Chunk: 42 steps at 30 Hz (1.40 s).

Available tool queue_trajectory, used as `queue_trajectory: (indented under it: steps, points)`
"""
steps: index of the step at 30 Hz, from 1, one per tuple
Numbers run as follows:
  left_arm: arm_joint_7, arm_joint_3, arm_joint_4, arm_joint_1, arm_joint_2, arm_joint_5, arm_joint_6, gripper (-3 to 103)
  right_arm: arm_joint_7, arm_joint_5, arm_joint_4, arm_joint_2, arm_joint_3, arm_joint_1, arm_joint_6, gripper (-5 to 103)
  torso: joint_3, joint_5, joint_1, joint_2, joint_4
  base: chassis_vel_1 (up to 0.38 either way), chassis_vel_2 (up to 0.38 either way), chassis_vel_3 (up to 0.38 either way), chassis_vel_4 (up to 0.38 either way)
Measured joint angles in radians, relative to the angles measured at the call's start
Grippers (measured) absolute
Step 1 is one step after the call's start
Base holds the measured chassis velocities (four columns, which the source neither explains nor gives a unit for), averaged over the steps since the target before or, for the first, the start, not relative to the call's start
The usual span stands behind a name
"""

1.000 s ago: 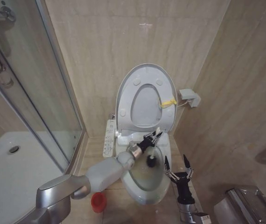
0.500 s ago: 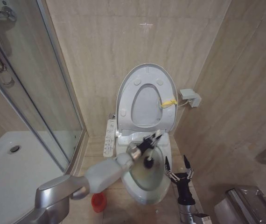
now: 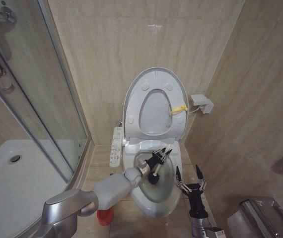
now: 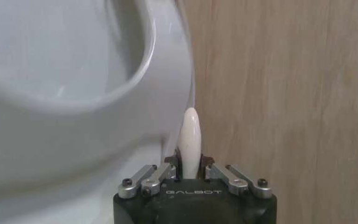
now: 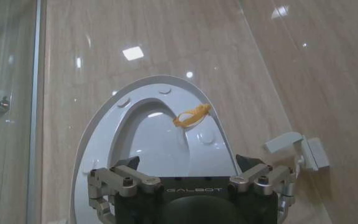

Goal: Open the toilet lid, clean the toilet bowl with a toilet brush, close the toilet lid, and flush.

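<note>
The toilet lid (image 3: 156,79) stands raised against the back wall, with the ring seat up against it and a yellow tag (image 3: 179,108) at its edge. Below lies the white toilet bowl (image 3: 154,207), stained yellowish inside. My left gripper (image 3: 160,157) reaches over the bowl, shut on the thin white handle of the toilet brush (image 3: 153,179), whose dark head is down inside the bowl. In the left wrist view the handle (image 4: 190,137) sticks out between the closed fingers. My right gripper (image 3: 191,178) hangs open just right of the bowl, holding nothing. The right wrist view faces the lid (image 5: 101,140).
A small red round holder (image 3: 104,216) sits on the floor left of the bowl. The glass shower door (image 3: 57,99) and white shower tray (image 3: 12,183) close off the left. A control panel (image 3: 116,146) flanks the seat. A white wall box (image 3: 201,103) and tiled wall stand right.
My left gripper has come lower and nearer over the bowl, and the brush head has shifted slightly left inside it. The right gripper has not moved.
</note>
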Motion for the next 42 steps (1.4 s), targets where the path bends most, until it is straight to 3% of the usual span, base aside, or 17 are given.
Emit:
queue_trajectory:
  steps: [4, 13, 20, 29, 31, 34, 38, 40, 42]
  points:
    - [-0.022, -0.008, -0.064, -0.014, -0.008, -0.016, 0.009, 21, -0.002, -0.001, -0.007, 0.0, -0.002, 0.004, 0.0, 100, 0.0, -0.0001, 0.0, 0.0, -0.0007, 0.0, 0.0, 0.0, 0.0]
    - [0.009, 0.018, 0.065, 0.012, -0.011, 0.008, -0.004, 21, -0.005, -0.001, -0.003, 0.0, -0.004, 0.002, 0.0, 100, 0.0, 0.0003, 0.0, 0.0, 0.001, 0.0, 0.0, 0.0, 0.0]
    - [-0.048, 0.006, -0.062, -0.031, -0.036, -0.018, 0.019, 21, -0.006, -0.002, 0.004, 0.0, -0.003, -0.004, 0.0, 100, 0.0, -0.0001, 0.0, 0.0, -0.0006, 0.0, 0.0, 0.0, 0.0]
    - [-0.026, 0.02, 0.065, 0.01, -0.044, 0.02, -0.004, 21, -0.007, -0.002, 0.012, 0.0, -0.001, -0.009, 0.0, 100, 0.0, 0.0001, 0.0, 0.0, 0.0008, 0.0, 0.0, 0.0, 0.0]
    - [-0.028, 0.015, 0.059, 0.008, -0.044, 0.02, -0.004, 21, -0.008, -0.002, 0.012, 0.0, -0.001, -0.009, 0.0, 100, 0.0, 0.0, 0.0, 0.0, 0.0007, 0.0, 0.0, 0.0, 0.0]
    - [-0.054, -0.013, -0.04, -0.024, -0.046, -0.001, 0.009, 21, -0.008, -0.001, 0.007, 0.0, 0.0, -0.005, 0.0, 100, 0.0, -0.0003, 0.0, 0.0, -0.0005, 0.0, 0.0, 0.0, 0.0]
    - [-0.055, -0.012, -0.049, -0.027, -0.044, -0.004, 0.012, 21, -0.008, -0.002, 0.004, 0.0, 0.0, -0.004, 0.0, 100, 0.0, -0.0001, 0.0, 0.0, -0.0006, 0.0, 0.0, 0.0, 0.0]
    - [-0.023, 0.007, 0.06, 0.007, -0.033, 0.027, -0.011, 21, -0.009, -0.003, 0.006, 0.0, -0.003, -0.004, 0.0, 100, 0.0, -0.0001, 0.0, 0.0, 0.0007, 0.0, 0.0, 0.0, 0.0]
    - [-0.021, 0.012, 0.064, 0.012, -0.026, 0.03, -0.013, 21, -0.009, -0.003, 0.006, 0.0, -0.003, -0.004, 0.0, 100, 0.0, 0.0, 0.0, 0.0, 0.0009, 0.0, 0.0, 0.0, 0.0]
